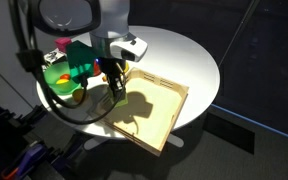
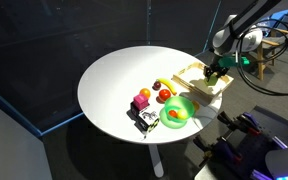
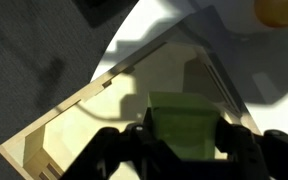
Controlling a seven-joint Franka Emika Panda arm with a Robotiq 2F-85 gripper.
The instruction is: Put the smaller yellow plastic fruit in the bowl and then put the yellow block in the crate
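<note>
"While the arm hangs there, how is it posed?"

"It bends over the white round table point(image 2: 114, 85). The forearm drops from above with the wrist pointing down, so the black two-fingered gripper point(image 1: 115, 90) sits over the large shallow light wooden crate point(image 1: 159, 120), beside the round bright green plastic bowl point(image 2: 187, 106)."

"And the pincer?"

"Closed on the small pale yellow-green cube-shaped block point(image 3: 184, 125), a finger on each side, over the crate's floor. They touch it."

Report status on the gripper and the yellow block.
Gripper shut on yellow block. Block held over the crate, not yet released. Block seen between the fingers.
</note>
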